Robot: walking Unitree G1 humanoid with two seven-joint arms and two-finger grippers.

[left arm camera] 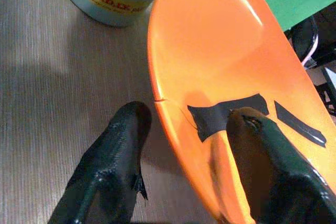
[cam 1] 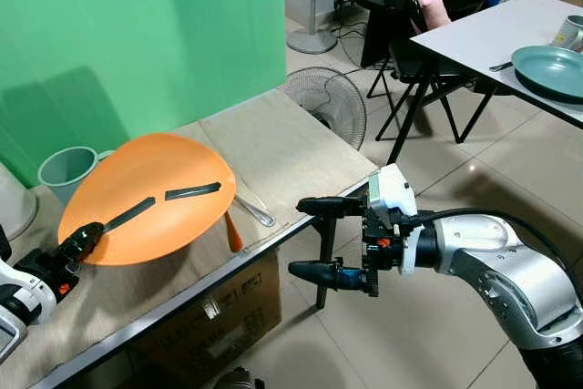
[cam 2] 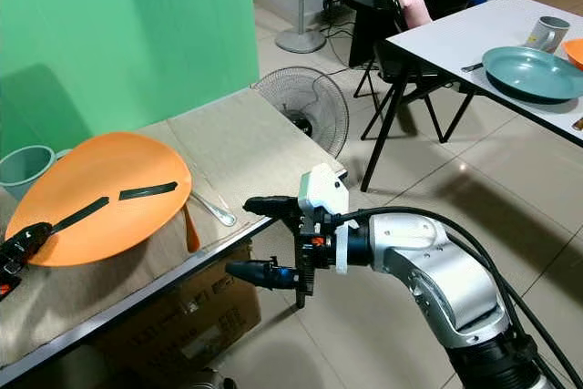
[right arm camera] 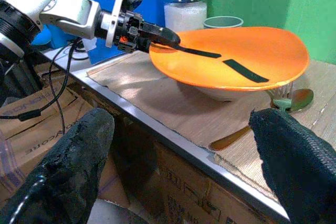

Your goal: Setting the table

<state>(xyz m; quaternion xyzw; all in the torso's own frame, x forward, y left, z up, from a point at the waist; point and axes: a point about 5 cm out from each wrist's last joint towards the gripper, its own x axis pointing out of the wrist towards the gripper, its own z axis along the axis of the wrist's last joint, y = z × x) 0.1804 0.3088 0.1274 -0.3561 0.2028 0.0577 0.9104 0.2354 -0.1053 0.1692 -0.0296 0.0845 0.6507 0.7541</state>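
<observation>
The orange plate sits at the left of the head views, lifted off the bench and tilted, with two strips of black tape across its face. The left tool, at the lower left of the frame, is clenched on the plate's near rim: in the left wrist view one finger lies under the rim and the other presses on the plate's upper face beside the tape. Behind the plate, toward the upper left, stands a pale green cup. In the right wrist view a glass jar with a black lid stands behind the plate too.

Just right of the plate, on the bench mat, lie a metal fork and an orange utensil, partly hidden under the plate's edge.

The right tool hangs in the lower middle of the frame, off the bench's front edge and higher than it, fingers spread wide and holding nothing.

A cardboard box sits under the bench. A floor fan stands behind the bench's far corner. In the upper right is a white bench carrying a teal plate and a mug.
</observation>
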